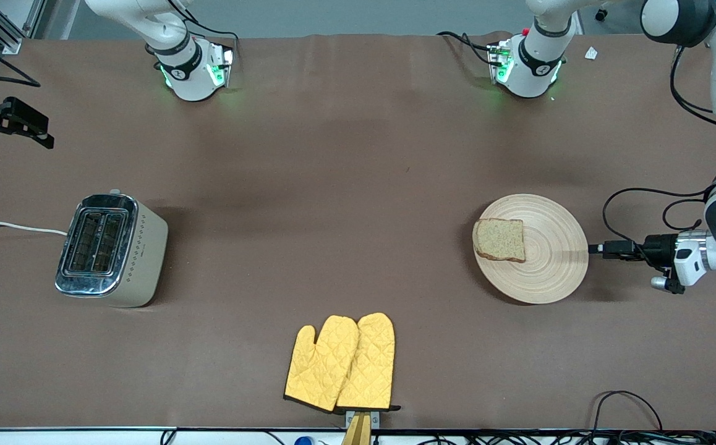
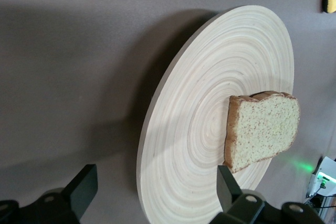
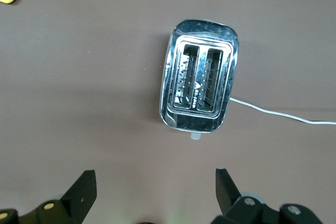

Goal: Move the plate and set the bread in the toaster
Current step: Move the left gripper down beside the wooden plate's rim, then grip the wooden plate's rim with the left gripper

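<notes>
The pale wooden plate [image 1: 549, 266] lies toward the left arm's end of the table, with the slice of brown bread [image 1: 499, 239] flat on the side of it toward the toaster. My left gripper [image 1: 594, 249] is low at the plate's outer edge, open. In the left wrist view the plate's rim [image 2: 144, 150] stands between the fingers [image 2: 84, 184], and the bread [image 2: 262, 129] lies further in. The cream and chrome toaster [image 1: 110, 249] stands toward the right arm's end, both slots showing no bread. My right gripper [image 1: 18, 130] hangs open over bare table beside the toaster [image 3: 199, 90], holding nothing.
A pair of yellow oven mitts [image 1: 342, 361] lies at the middle of the table, near the front edge. The toaster's white cord [image 1: 12, 227] runs off the right arm's end of the table. Black cables loop beside the left gripper.
</notes>
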You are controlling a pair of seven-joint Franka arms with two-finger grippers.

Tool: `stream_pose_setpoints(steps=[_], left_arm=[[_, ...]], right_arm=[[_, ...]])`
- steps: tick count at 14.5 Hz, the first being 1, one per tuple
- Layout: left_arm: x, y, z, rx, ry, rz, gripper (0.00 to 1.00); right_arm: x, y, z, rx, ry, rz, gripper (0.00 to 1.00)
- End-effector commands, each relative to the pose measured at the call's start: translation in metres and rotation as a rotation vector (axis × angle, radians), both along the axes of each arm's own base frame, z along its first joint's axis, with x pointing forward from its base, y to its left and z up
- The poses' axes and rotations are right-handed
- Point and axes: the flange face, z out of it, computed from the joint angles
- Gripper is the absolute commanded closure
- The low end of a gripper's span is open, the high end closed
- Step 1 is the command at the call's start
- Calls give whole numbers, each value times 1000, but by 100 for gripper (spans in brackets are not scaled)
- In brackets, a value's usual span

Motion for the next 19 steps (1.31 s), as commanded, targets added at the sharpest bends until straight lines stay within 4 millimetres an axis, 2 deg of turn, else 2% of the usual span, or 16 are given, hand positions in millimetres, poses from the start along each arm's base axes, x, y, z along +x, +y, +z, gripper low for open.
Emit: stream_pose_setpoints(steps=[1, 3, 6, 11, 13, 17, 19], left_arm=[[5, -2, -8, -35, -27, 1, 0], [6, -8, -12, -65, -52, -12, 0], [4, -13, -30, -91, -50, -24, 4], [-1, -15, -52, -147, -112, -78, 25], [-1, -15, -51, -148, -116, -82, 40], [-1, -14, -50, -160, -150, -112, 84], [-1, -17, -50, -176, -153, -111, 99]], right_arm=[[0, 6, 4, -11, 7, 10, 0], [0, 5, 4, -13, 7, 6, 0], [-1, 2, 3, -11, 16, 6, 0], [-1, 0, 2, -13, 21, 3, 0], [-1, -3, 1, -11, 22, -1, 0], [-3, -6, 0, -12, 35, -5, 0], [-3, -5, 1, -12, 32, -3, 0]])
